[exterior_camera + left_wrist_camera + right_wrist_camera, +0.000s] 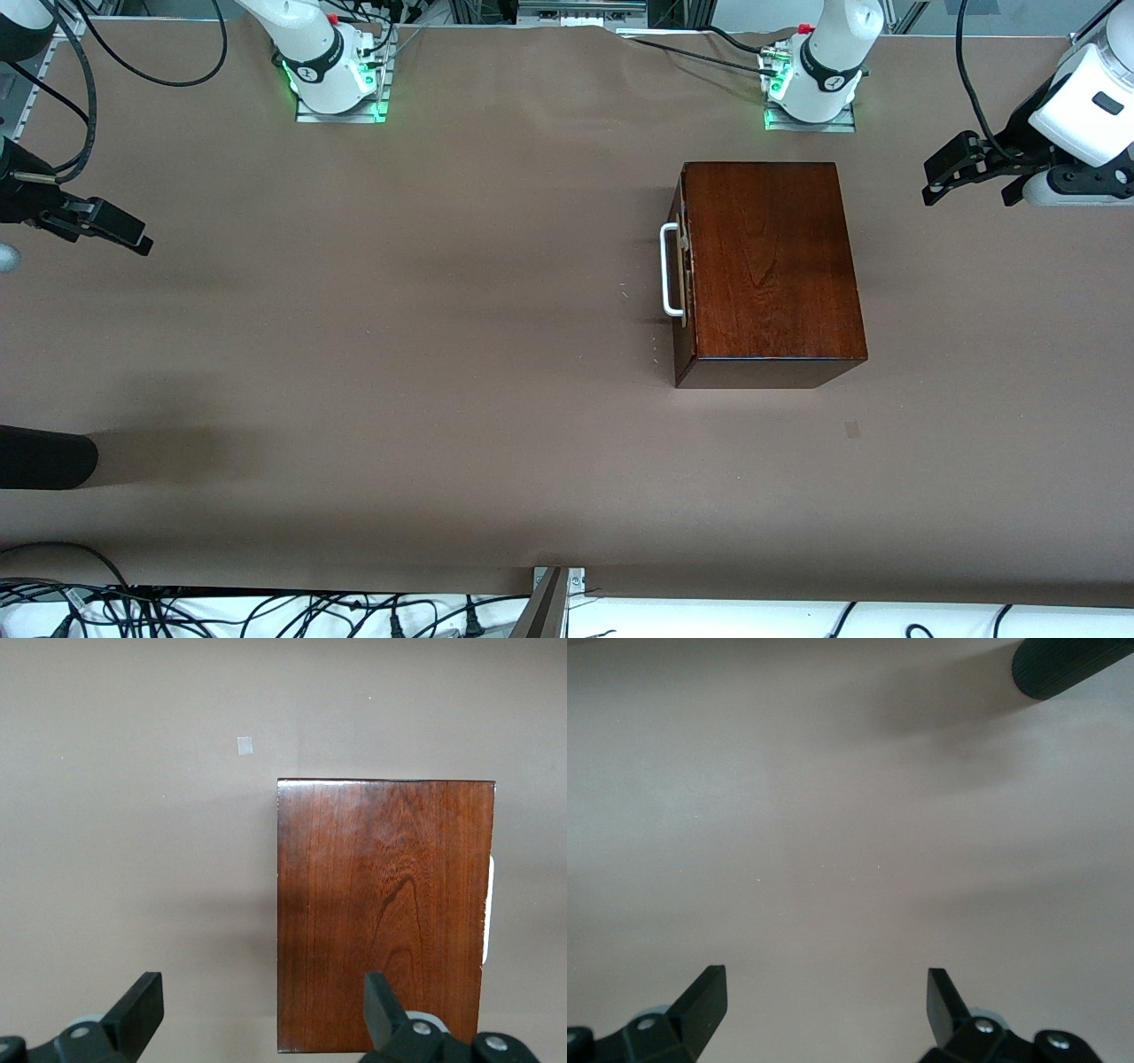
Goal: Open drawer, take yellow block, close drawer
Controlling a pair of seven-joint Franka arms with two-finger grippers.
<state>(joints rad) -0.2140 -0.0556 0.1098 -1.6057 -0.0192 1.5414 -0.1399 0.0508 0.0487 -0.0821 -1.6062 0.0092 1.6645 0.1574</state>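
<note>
A wide table (443,399) covered in plain brown paper fills the scene, with cables trailing under its near edge. Nearest the front camera, at the right arm's end, a dark rounded rod (44,456) pokes in over the surface edge (what it belongs to cannot be told). Farther up, toward the left arm's end, stands the glossy dark mahogany box (771,261), with the drawer (680,270) shut flush in the side that faces the right arm's end; its white U-shaped bar handle (671,270) stands out from the dark front. The small yellow block is nowhere in sight and is presumably inside the shut drawer.

The right gripper (111,226) hangs over the table's edge at its own end, fingers spread wide. The left gripper (961,173) hangs over the far corner at the left arm's end, beside the box, likewise spread wide; neither holds anything.

Opening has not begun. To do it well, one gripper should straddle the handle's bar at its middle, close squarely, and pull straight along the drawer's travel, while the other steadies the box so it does not slide.
</note>
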